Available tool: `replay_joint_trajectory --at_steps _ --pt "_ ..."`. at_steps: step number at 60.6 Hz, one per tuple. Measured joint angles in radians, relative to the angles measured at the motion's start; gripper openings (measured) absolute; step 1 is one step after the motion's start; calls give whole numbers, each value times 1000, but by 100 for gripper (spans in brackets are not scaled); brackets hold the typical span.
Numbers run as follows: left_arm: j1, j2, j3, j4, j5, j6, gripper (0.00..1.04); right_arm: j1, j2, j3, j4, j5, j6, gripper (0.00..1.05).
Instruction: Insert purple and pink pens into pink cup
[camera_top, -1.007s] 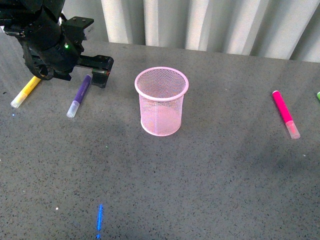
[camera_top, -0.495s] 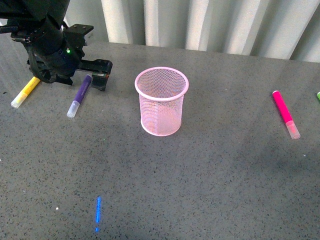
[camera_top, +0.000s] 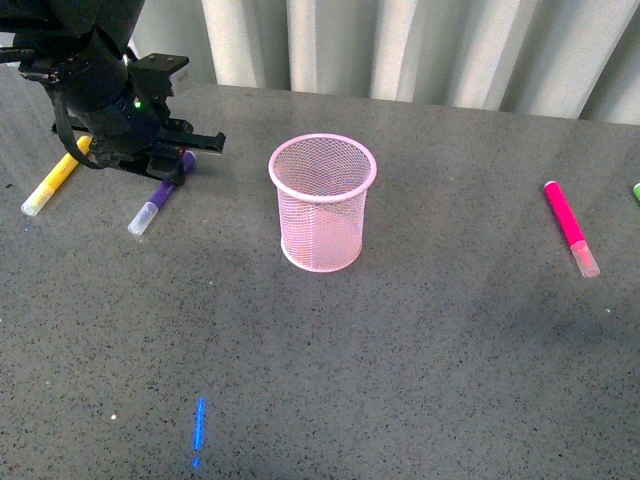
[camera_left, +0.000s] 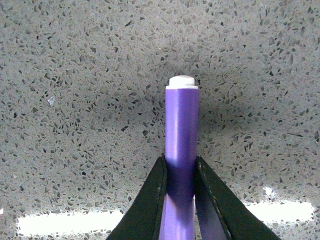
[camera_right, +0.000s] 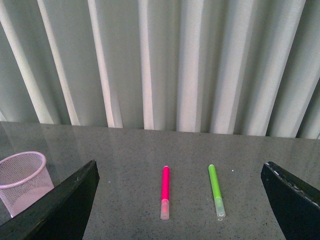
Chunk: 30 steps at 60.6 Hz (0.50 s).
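On the grey bench (camera_top: 420, 380), the left tool (camera_left: 180, 167) clamps the purple pen (camera_left: 182, 120) off-centre, so it may pivot and miss the pink cup (camera_top: 322, 205).

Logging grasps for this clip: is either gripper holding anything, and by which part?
The left gripper grips the purple pen on its barrel, just short of the white-tipped end. The right gripper is open and empty.

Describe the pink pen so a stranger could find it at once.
Start at the pink mesh cup on the grey table, then look far to its right. The pink pen lies flat there, pale cap toward the camera. Its only close neighbour is a green pen; this one is magenta.
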Motion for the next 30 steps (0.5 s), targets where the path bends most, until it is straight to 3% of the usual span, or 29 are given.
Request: replay_joint_trajectory --at_steps 20,30 --pt "7 -71 -132 158 39 -87 13 0 0 0 0 0 0 98" --pt "-1 -191 -254 349 25 -109 13 0 0 0 0 0 0 98"
